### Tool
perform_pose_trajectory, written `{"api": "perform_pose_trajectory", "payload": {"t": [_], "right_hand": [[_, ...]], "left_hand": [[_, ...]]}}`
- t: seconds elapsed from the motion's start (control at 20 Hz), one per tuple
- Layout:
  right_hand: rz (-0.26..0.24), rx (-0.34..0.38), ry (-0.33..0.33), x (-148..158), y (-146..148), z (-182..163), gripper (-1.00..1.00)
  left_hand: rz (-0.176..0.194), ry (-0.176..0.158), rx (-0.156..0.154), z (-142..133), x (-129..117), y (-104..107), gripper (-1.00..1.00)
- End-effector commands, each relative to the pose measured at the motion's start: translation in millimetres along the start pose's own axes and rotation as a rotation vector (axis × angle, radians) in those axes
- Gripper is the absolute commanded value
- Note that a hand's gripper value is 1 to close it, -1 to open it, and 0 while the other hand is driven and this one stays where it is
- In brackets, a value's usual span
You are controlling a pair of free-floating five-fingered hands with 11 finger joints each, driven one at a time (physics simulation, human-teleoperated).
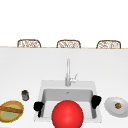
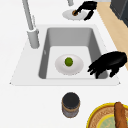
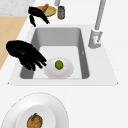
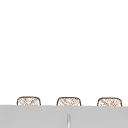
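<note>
My left hand (image 1: pixel 37 106) hovers at the front left corner of the sink (image 1: pixel 67 83), fingers relaxed and holding nothing. In the left side view the left hand (image 2: pixel 110 62) reaches over the front rim, its fingertips pointing into the basin. My right hand (image 1: pixel 96 101) hangs at the front right corner, also open. Seen from the right, the right hand (image 3: pixel 23 53) spreads its fingers toward a white plate (image 3: pixel 67 71) on the basin floor. A green lime (image 3: pixel 58 64) lies on that plate (image 2: pixel 75 68), untouched.
A red ball (image 1: pixel 67 114) sits in front of the sink in the front view. A faucet (image 1: pixel 68 72) stands behind the basin. Left: a dark jar (image 1: pixel 25 95) and a yellow bowl (image 1: pixel 18 103) with a baguette (image 1: pixel 11 109). Right: a plate (image 1: pixel 111 108) with a brown item (image 1: pixel 118 105).
</note>
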Motion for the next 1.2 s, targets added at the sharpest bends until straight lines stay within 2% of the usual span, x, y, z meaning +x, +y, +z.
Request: {"api": "perform_pose_trajectory", "payload": {"t": [0.0, 0.05, 0.1, 0.15, 0.25, 0.55, 0.8, 1.15], "right_hand": [[0.001, -0.002, 0.000, 0, 0, 0, 0.00], [0.017, 0.045, 0.010, 19, 2, 8, -1.00], [0.000, 0.081, -0.011, 16, 8, 11, -1.00], [0.006, 0.116, -0.013, 21, 13, 13, -1.00], [0.041, 0.163, -0.011, 41, 15, 17, -1.00], [0.080, 0.279, -0.035, 64, 15, 21, -1.00], [0.078, 0.301, -0.099, 81, 17, 26, -1.00], [0.057, 0.291, -0.205, 94, 17, 30, -1.00]], "left_hand": [[0.017, -0.019, 0.010, 11, -2, 1, -1.00], [0.002, 0.000, 0.005, 0, 0, 1, 0.00], [0.000, -0.008, -0.007, 1, -1, 1, 0.00], [-0.002, -0.009, -0.009, 2, -1, 2, 0.00], [-0.005, -0.007, -0.006, 1, -1, 1, 0.00], [-0.011, -0.004, -0.002, 1, -1, 1, 0.00], [-0.013, -0.002, 0.000, 1, -1, 1, 0.00], [-0.015, -0.001, 0.002, 1, -1, 1, 0.00]]}}
